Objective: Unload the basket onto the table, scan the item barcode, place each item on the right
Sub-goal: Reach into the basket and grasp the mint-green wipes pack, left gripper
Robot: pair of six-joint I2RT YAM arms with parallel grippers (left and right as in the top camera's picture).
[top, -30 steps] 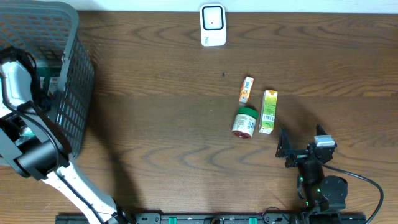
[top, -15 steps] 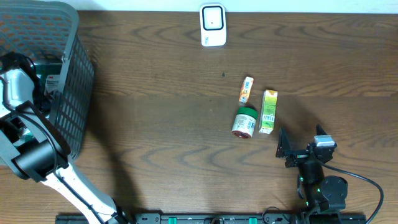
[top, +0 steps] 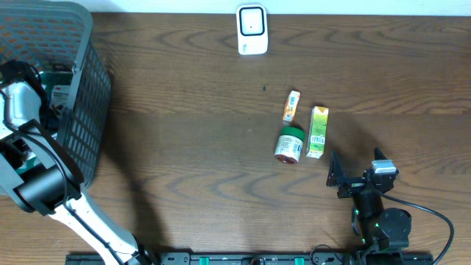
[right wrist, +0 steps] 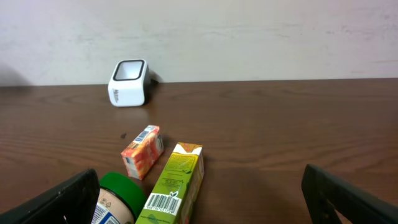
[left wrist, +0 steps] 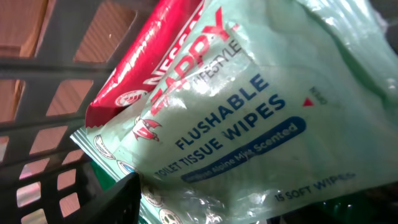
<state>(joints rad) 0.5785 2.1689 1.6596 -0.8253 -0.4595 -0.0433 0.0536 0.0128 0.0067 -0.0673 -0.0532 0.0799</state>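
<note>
At the left end of the wooden table (top: 184,147), the left gripper (top: 43,94) is reaching into a grey mesh basket (top: 85,118), hovering close over a green wipes pack (left wrist: 249,124); whether it is gripping cannot be told. The right gripper (top: 358,173) is resting wide open, facing the white scanner (top: 252,29), green carton (top: 317,132), jar (top: 289,144) and small orange box (top: 292,106).

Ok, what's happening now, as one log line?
left arm: in basket, at wipes, grip unclear | right arm: jaws open, empty | table: jar, carton, small box, scanner
</note>
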